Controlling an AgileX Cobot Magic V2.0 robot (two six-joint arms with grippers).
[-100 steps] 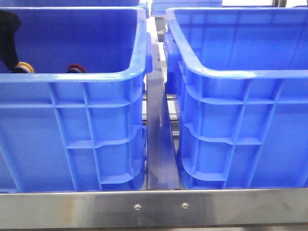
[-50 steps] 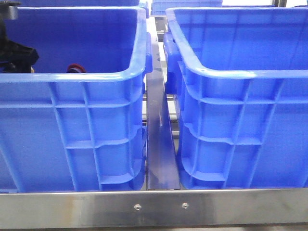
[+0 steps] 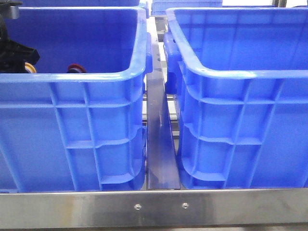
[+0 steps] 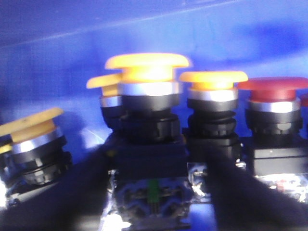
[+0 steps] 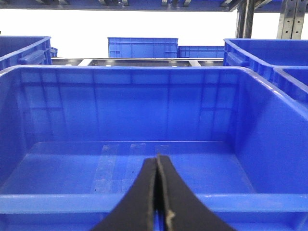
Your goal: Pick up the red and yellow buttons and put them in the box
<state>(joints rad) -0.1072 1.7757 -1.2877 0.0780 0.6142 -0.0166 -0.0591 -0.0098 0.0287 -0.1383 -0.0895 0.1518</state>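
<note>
Several yellow buttons (image 4: 147, 67) and a red button (image 4: 274, 91) stand on black bodies inside the left blue box (image 3: 72, 77). In the front view only one yellow cap (image 3: 30, 67) and one red cap (image 3: 74, 68) show over its rim. My left gripper (image 4: 159, 154) is low inside that box, also seen in the front view (image 3: 14, 55). It is open, with its dark fingers (image 4: 72, 192) either side of the middle yellow button's body. My right gripper (image 5: 158, 161) is shut and empty over the near rim of the right blue box (image 5: 144, 202).
The two boxes (image 3: 240, 74) stand side by side on a metal frame (image 3: 159, 207) with a narrow steel gap (image 3: 161, 139) between them. The right one's floor is bare. More blue crates (image 5: 142, 47) stand on racks behind.
The left gripper has swung down and inward in the left box, hid the yellow cap for a moment, and the cap now shows again beside it. The right gripper has not moved.
</note>
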